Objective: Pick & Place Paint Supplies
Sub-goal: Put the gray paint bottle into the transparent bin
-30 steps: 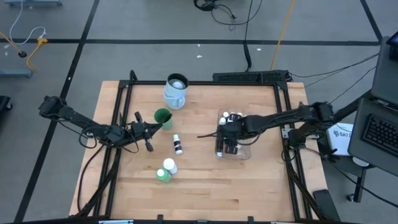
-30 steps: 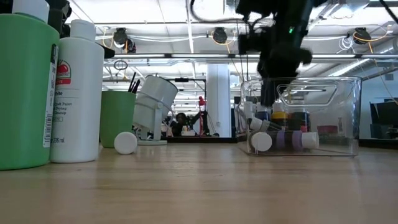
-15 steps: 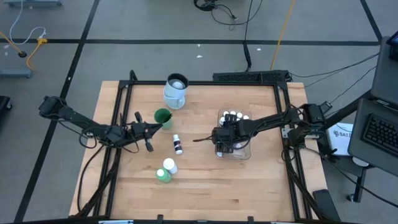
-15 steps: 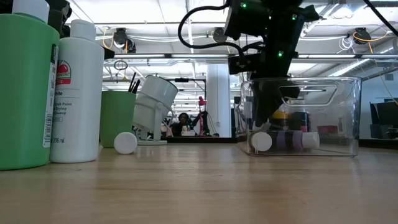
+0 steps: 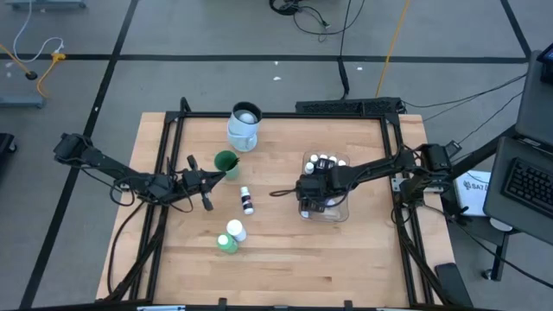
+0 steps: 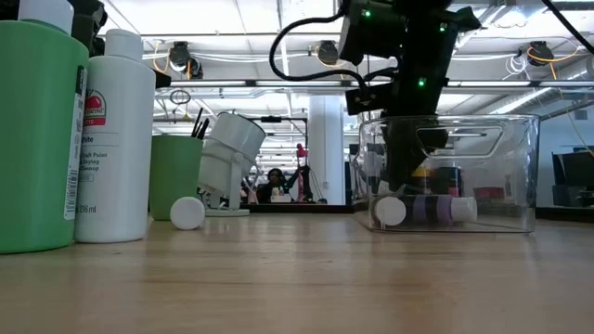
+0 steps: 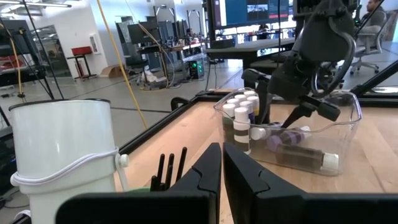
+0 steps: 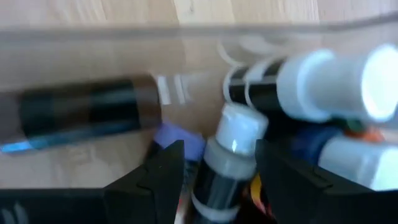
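- Since the earlier frame, I see the right gripper (image 5: 313, 192) has shifted toward the clear tub's (image 5: 337, 213) near end, dipping inside.
- Its fingers (image 8: 152, 180) stand apart, straddling a small black bottle (image 8: 227, 163) among the stored bottles; nothing looks gripped.
- Left gripper (image 5: 204, 182) waits shut beside the green cup (image 5: 225, 161).
- Risk: lifting out could snag a neighbouring bottle or drag the tub.

Lighting is bright and even, coming from ceiling strips in the low view; shadows on the table (image 5: 285, 242) are soft and faint; the tub (image 6: 520, 158) picks up pale glare streaks; right wrist view is badly motion-blurred, bottles (image 8: 233, 155) smeared; big bottles (image 6: 116, 139) up close in the low view look soft.
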Available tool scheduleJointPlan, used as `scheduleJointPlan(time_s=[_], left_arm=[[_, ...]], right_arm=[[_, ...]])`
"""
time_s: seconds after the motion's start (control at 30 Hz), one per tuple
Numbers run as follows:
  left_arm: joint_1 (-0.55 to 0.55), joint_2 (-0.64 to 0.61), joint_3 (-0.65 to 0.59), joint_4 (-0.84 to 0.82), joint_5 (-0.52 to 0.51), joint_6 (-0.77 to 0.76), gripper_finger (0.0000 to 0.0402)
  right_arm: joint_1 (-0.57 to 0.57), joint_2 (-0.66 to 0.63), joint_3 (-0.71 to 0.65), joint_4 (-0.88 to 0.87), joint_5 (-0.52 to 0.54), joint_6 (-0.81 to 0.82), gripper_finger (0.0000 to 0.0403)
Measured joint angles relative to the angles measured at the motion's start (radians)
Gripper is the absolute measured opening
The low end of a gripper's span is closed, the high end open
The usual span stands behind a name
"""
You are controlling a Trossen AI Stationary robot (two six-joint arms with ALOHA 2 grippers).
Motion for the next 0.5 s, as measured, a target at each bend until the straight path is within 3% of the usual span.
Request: scheduleJointPlan(time_s=[0.5], left_arm=[[0.000, 0.000, 0.000, 0.001, 0.000, -0.003, 0.0021]], right_arm=[[-0.032, 0.000, 0.000, -0.012, 0.039, -0.002, 0.0186]])
